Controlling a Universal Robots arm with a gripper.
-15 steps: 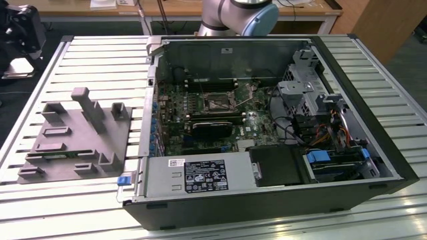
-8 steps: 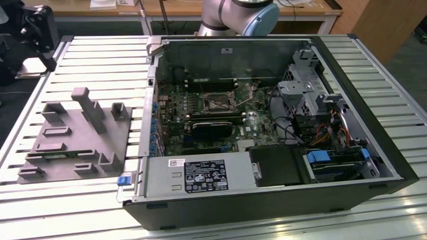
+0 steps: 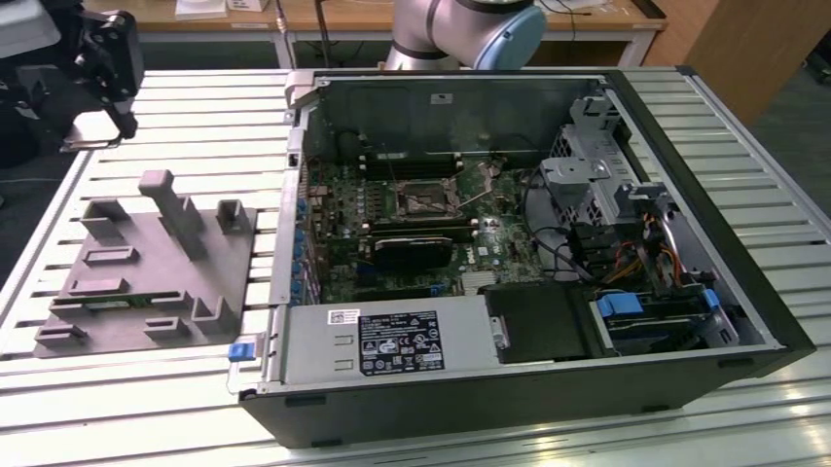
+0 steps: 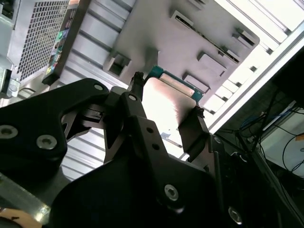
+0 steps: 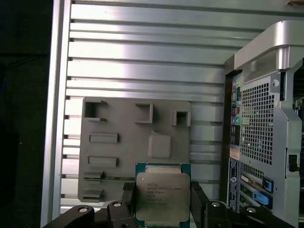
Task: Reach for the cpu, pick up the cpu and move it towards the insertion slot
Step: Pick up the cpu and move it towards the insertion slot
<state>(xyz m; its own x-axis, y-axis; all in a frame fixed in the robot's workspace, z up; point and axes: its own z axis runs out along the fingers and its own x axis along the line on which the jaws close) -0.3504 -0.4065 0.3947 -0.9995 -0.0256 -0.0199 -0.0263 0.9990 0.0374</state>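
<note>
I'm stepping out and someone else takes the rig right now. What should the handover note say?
End effector: shut on the cpu, fingers at two opposite edges in both wrist views; lifted above the grey fixture on the slatted table.
Insertion slot: inside the open computer case, no chip in it.
Done: reach and pickup.
Left: carrying the cpu to the slot; in the exterior view the end effector sits at the exterior view's far left, the case at its right.

Colours and surface patterns

The cpu point(image 5: 162, 194) is finished silver with a teal rim; the ribbed counter point(image 5: 142, 52) is grey; the claw point(image 5: 161, 202) is black.
</note>
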